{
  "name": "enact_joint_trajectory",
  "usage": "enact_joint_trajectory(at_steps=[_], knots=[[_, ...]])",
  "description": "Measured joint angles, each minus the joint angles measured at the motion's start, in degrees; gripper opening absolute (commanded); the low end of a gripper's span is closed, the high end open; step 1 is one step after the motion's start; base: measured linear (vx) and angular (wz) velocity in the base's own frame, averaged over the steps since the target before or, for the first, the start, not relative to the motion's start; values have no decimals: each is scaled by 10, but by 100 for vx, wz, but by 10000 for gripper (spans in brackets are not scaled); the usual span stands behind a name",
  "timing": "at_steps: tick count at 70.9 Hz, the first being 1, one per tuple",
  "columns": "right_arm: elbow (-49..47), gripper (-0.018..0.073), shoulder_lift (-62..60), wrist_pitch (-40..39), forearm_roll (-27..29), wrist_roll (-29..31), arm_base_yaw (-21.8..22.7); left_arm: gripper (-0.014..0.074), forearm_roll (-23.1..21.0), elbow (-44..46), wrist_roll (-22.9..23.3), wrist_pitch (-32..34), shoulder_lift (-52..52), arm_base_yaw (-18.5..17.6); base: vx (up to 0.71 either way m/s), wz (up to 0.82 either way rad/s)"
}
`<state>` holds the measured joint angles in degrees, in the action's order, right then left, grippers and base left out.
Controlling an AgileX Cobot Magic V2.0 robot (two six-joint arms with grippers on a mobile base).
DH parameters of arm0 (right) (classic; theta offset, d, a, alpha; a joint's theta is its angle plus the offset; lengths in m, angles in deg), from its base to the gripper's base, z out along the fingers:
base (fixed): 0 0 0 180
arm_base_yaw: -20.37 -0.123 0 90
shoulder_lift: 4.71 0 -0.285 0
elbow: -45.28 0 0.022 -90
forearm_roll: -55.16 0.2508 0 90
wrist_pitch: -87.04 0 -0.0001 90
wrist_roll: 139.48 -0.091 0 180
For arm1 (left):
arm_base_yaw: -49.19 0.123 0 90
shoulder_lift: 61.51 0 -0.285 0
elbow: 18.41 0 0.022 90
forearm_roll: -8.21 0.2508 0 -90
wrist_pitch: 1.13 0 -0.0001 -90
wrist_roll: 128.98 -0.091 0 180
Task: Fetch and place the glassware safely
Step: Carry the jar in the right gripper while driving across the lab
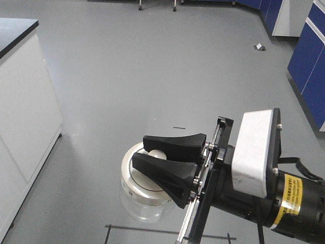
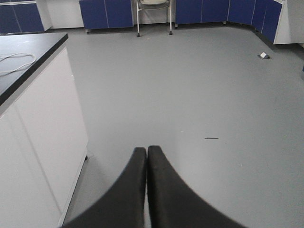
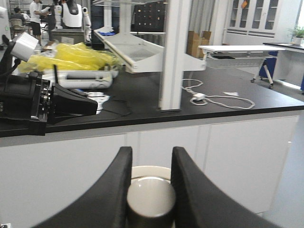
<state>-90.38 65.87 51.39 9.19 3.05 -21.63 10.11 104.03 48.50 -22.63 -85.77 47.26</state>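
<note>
Closest: right arm's black fingers [image 3: 122, 171] are pinching the central knob of the small squat clear glass jar with a cream-white round lid [image 3: 151, 170]. One finger is pressing on each side of the knob, and the lid rim is showing just beyond the tips. In the front view the jar is hanging directly below those fingers, in the air over the grey floor [image 1: 152, 76] and touching nothing else. Left arm's black fingers [image 2: 141, 159] are pressing flat together, gripping nothing, and pointing out over the floor. White cabinet bench with a black top [image 2: 33, 109] is standing to the left of the left fingers, well apart. White cable [image 2: 16, 59] is lying on that top. Blue cabinets [image 2: 104, 12] are lining the far wall ahead of the tips.
</note>
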Motion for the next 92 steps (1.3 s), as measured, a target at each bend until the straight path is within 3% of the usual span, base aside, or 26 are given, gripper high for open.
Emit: enact_joint_trajectory(at_steps=[92], knots=[[0, -4, 0, 1, 0, 0, 0, -7, 0, 0, 0, 0, 0, 0, 57, -7]])
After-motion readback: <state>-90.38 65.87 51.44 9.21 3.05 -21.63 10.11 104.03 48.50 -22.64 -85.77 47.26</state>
